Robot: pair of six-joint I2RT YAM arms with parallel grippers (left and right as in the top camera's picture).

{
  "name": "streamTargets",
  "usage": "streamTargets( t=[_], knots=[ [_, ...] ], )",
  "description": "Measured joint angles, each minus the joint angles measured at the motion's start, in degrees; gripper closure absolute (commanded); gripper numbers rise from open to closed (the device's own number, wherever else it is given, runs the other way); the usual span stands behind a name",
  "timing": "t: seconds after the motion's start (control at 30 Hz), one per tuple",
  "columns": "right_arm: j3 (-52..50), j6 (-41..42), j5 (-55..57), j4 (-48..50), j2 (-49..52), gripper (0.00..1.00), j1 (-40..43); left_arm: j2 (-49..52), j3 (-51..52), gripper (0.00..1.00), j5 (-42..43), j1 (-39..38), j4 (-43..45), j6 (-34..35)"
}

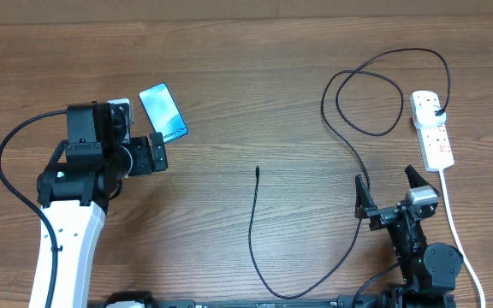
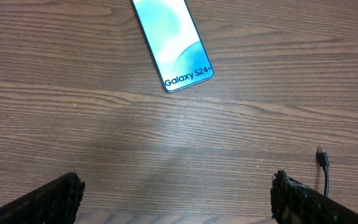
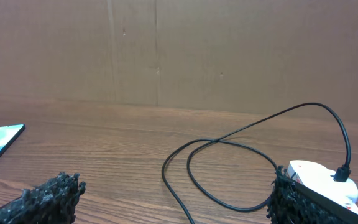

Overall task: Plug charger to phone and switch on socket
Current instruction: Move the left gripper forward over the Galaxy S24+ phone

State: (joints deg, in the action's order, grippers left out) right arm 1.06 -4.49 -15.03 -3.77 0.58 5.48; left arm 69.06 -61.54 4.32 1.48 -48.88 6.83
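When going for the charger point(image 1: 252, 231), look first at its small connector tip point(image 1: 257, 171): flat on the bare bench point(image 1: 229, 68), about midway between the two arms, held by nothing. Very thin and low, so easy to miss or to pinch crooked. Could slide away if nudged from the side. Could also twist in the grip and then not line up with the end of the phone.

Follow it down toward the near edge, round in a curve, up past the right arm, through a big loop, and over to the black plug point(image 1: 437, 113), which looks pushed into the socket point(image 1: 433, 141) at the far right. Watch that loop. Might snag, or tug on the plug and drag the socket along, if pulled too far to the left.

Next, the phone point(image 1: 163, 111): flat on the bench at the left, blue screen up, lying at a slant, well apart from the tip. Free to skid when poked, with nothing to hold it down.

Then the left fingers point(image 1: 157, 151): spread wide, empty, near the phone's close end, not touching. Last, the right fingers point(image 1: 363, 197): spread wide too, empty, near the socket and its thick white cord point(image 1: 456, 231). Cannot tell from here if switched on or off. Easy to shove the socket along the bench instead of pressing it on.
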Motion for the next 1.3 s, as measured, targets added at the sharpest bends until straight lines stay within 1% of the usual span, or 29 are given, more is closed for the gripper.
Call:
streamTargets(
  t=[0.5, 0.7, 1.17, 1.3],
  knots=[
    [0.00, -0.04, 0.02, -0.02, 0.00, 0.00, 0.00, 0.00, -0.02, 0.00, 0.02, -0.02, -0.76, 0.02],
    [0.00, -0.04, 0.02, 0.00, 0.00, 0.00, 0.00, 0.00, -0.02, 0.00, 0.02, -1.88, -1.18, 0.02],
    [0.00, 0.00, 0.04, 0.00, 0.00, 0.00, 0.00, 0.55, -0.02, 0.00, 0.00, -2.62, 0.87, 0.04],
    [0.00, -0.02, 0.04, -0.02, 0.00, 0.00, 0.00, 2.40, -1.31, 0.00, 0.04, -2.62, 0.63, 0.28]
  ],
)
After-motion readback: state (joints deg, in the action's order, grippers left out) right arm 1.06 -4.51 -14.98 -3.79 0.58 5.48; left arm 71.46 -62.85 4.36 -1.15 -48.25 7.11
